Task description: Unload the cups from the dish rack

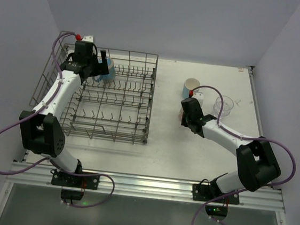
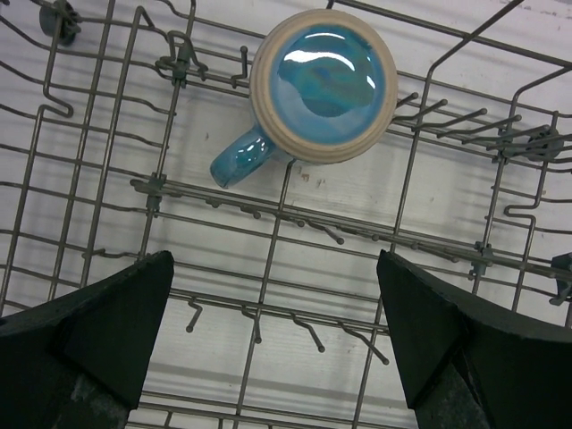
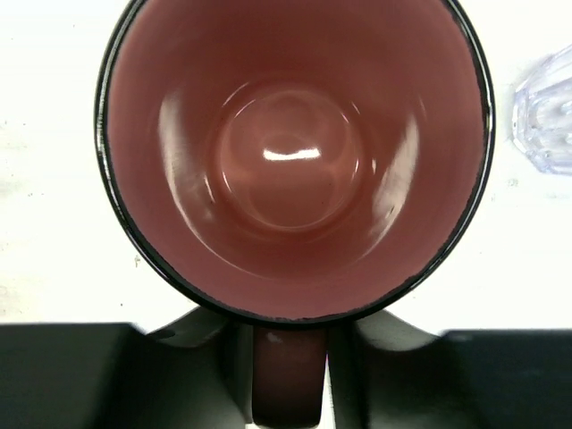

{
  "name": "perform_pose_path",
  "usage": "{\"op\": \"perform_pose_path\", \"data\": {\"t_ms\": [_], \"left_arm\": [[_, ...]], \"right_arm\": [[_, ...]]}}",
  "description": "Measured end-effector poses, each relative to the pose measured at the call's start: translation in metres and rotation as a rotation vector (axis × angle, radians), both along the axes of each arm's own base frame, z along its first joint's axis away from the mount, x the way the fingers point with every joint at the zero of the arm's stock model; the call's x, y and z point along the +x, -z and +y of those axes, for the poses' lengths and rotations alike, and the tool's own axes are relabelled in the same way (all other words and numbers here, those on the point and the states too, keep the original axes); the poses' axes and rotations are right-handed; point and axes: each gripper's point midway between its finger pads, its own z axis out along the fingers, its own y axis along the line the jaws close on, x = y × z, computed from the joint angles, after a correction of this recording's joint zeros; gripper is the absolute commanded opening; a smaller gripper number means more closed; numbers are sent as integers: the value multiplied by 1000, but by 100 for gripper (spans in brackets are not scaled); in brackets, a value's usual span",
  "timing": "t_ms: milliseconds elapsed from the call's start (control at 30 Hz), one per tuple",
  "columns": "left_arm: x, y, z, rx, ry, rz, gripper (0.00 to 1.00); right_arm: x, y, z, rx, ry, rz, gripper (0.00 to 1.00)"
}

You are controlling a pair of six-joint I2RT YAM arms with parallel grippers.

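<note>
A blue handled mug [image 2: 323,85] stands upside down inside the grey wire dish rack [image 2: 268,302], its handle pointing to the lower left in the left wrist view. My left gripper [image 2: 275,268] hovers open above the rack floor just short of that mug [image 1: 107,69], with nothing between its fingers. On the table to the right, my right gripper [image 3: 288,344] is letting go of the handle of a pink cup [image 3: 286,152], which sits upright; only a hairline of light shows on the handle's right side. From above, the right gripper [image 1: 186,115] hides most of this cup.
A light blue tumbler [image 1: 190,87] and a clear glass [image 1: 225,104] stand on the white table behind the right gripper; the glass's edge [image 3: 545,116] shows close to the pink cup. The rack's taller looped side [image 1: 49,72] rises at the left.
</note>
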Motion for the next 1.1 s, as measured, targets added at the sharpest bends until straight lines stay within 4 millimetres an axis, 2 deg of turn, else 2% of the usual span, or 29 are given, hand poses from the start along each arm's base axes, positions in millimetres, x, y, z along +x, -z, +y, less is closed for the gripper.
{"op": "perform_pose_path", "data": {"t_ms": [67, 100, 200, 333, 467, 633, 867, 967, 1100], "left_arm": [[3, -5, 1, 1, 8, -5, 100], [6, -7, 2, -3, 14, -9, 100], [15, -11, 4, -1, 29, -9, 100], [24, -3, 3, 8, 64, 16, 100], [29, 5, -3, 20, 135, 48, 100], [42, 2, -5, 72, 216, 45, 100], [47, -3, -4, 193, 361, 14, 100], [50, -5, -6, 234, 433, 13, 100], [74, -11, -17, 255, 538, -17, 100]], "right_arm": [[1, -1, 1, 5, 0, -2, 46], [1, -1, 2, 9, 0, -6, 54], [2, -2, 5, 24, -6, -8, 72], [2, -3, 8, 40, -11, -7, 85], [1, -8, 12, 69, -28, -13, 87], [-3, -26, 22, 138, -61, -45, 88], [-19, -38, 35, 202, -132, -60, 88], [-29, -50, 41, 239, -169, -85, 88], [-40, -75, 48, 295, -225, -136, 88]]}}
